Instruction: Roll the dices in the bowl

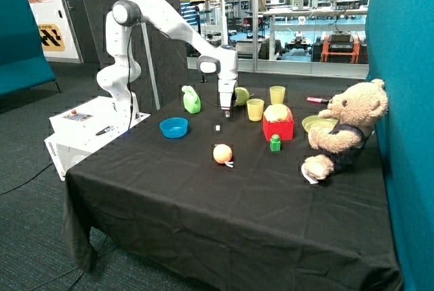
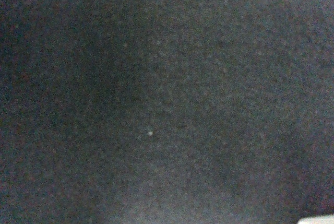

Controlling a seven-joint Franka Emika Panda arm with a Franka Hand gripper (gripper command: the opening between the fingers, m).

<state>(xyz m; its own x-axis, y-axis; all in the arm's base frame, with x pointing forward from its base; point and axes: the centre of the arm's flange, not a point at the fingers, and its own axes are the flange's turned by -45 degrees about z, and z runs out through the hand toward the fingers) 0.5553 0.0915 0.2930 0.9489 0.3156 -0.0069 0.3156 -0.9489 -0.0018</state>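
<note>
The gripper (image 1: 227, 110) points down, close over the black cloth near the table's middle back. One tiny white die (image 1: 217, 127) lies on the cloth just in front of it, towards the blue bowl. The bright-blue bowl (image 1: 173, 127) stands on the cloth near the robot's base and looks empty. I see no second die in the outside view. The wrist view shows only black cloth (image 2: 156, 98), with a white corner (image 2: 316, 220) at its edge that I cannot identify.
A peach-coloured fruit (image 1: 222, 153) lies in front of the die. A green jug (image 1: 192, 100), two yellow cups (image 1: 255, 109), a red box (image 1: 279, 128), a green block (image 1: 274, 143), a yellow-green bowl (image 1: 317, 123) and a teddy bear (image 1: 346, 131) stand around.
</note>
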